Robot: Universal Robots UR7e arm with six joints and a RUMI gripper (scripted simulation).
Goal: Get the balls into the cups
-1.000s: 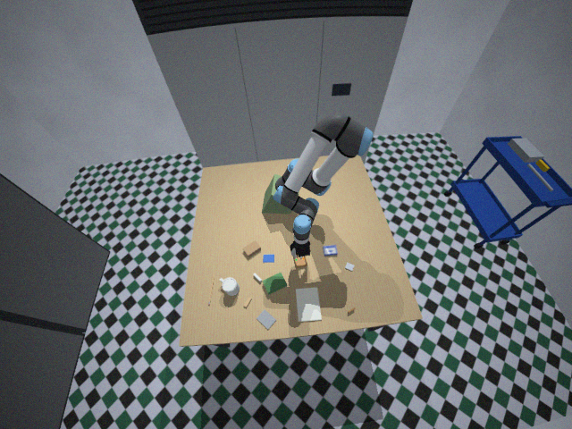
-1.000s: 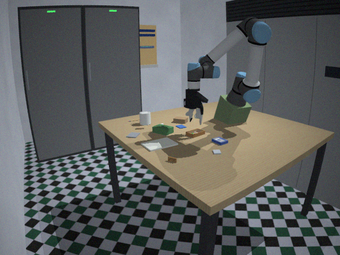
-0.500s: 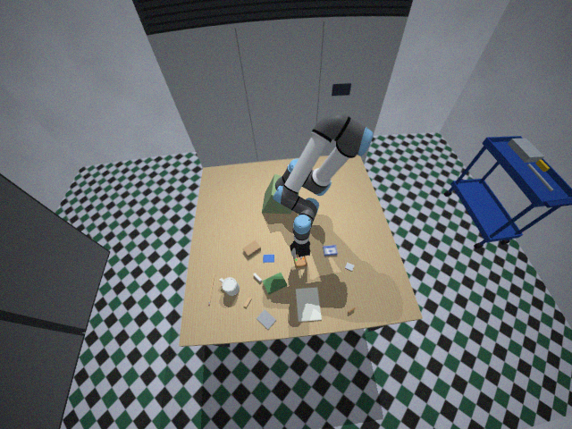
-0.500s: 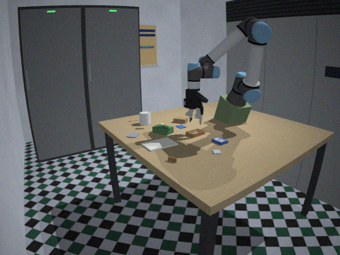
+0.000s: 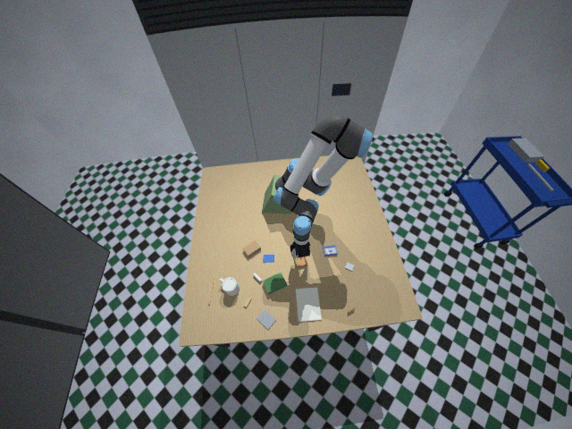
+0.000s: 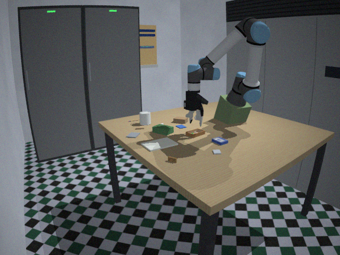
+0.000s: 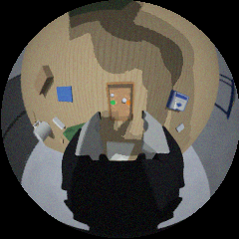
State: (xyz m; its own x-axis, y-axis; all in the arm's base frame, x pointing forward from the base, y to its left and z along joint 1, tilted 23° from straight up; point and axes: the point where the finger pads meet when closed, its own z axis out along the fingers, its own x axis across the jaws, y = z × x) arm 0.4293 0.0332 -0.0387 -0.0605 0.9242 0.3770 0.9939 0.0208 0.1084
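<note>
The wooden puzzle (image 7: 120, 101) lies flat on the table, a small brown tray under a clear cover; it also shows in the top view (image 5: 300, 261) and the exterior view (image 6: 195, 133). In the wrist view a green cup (image 7: 113, 103) and an orange cup (image 7: 127, 102) sit side by side inside it. One white ball (image 7: 112, 95) lies just beyond the green cup, and another (image 7: 123, 100) lies beside the orange cup. I cannot tell which ball is larger. My gripper (image 6: 195, 118) hangs open and empty above the puzzle, pointing down, clear of it.
Around the puzzle lie a green box (image 5: 274, 282), a grey flat slab (image 5: 307, 303), a white mug (image 5: 229, 286), a blue box (image 5: 330, 250), a blue tile (image 5: 268, 258) and a wooden block (image 5: 251, 248). The arm's green pedestal (image 5: 273, 196) stands behind. A blue cart (image 5: 512, 184) stands off the table.
</note>
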